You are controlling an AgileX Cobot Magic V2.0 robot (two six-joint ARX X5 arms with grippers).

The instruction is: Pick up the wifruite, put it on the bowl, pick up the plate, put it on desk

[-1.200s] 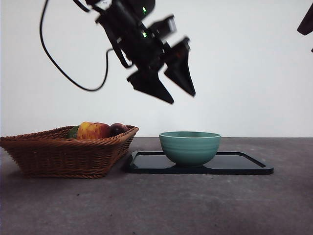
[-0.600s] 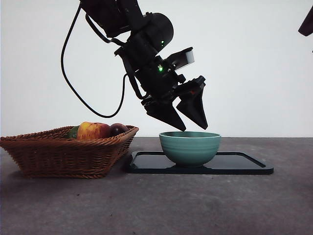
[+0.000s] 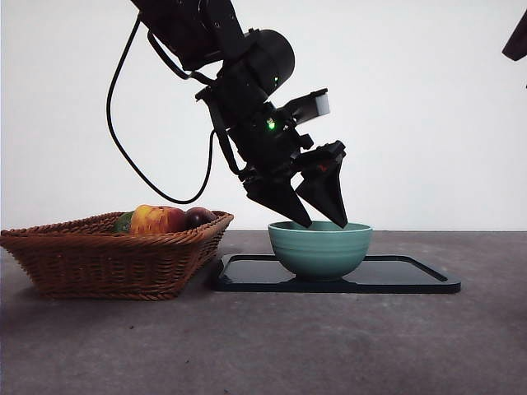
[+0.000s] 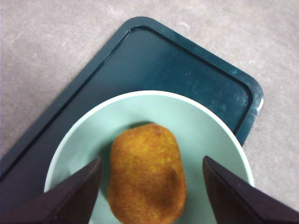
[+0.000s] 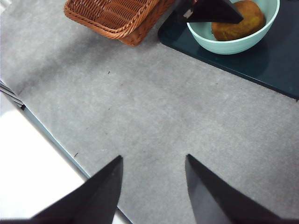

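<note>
The brown oval wifruite [image 4: 147, 175] lies inside the mint-teal bowl [image 4: 205, 126], and the right wrist view shows the wifruite [image 5: 238, 21] there too. In the front view the bowl [image 3: 319, 247] hides it. My left gripper [image 3: 324, 223] hangs open just over the bowl's rim, its jaws on either side of the fruit without touching it. The bowl stands on the dark teal plate [image 3: 403, 276], which rests on the desk [image 3: 263, 346]. My right gripper [image 5: 152, 158] is open and high over bare desk, well away from the bowl.
A wicker basket [image 3: 107, 255] stands left of the plate, almost touching it, with a red-and-yellow apple [image 3: 156, 219] and a dark plum [image 3: 198, 216] inside. The desk's edge [image 5: 51, 140] runs near the right gripper.
The left gripper has come down and to the right, from higher above the bowl to just over its rim. The right arm has stayed put.
</note>
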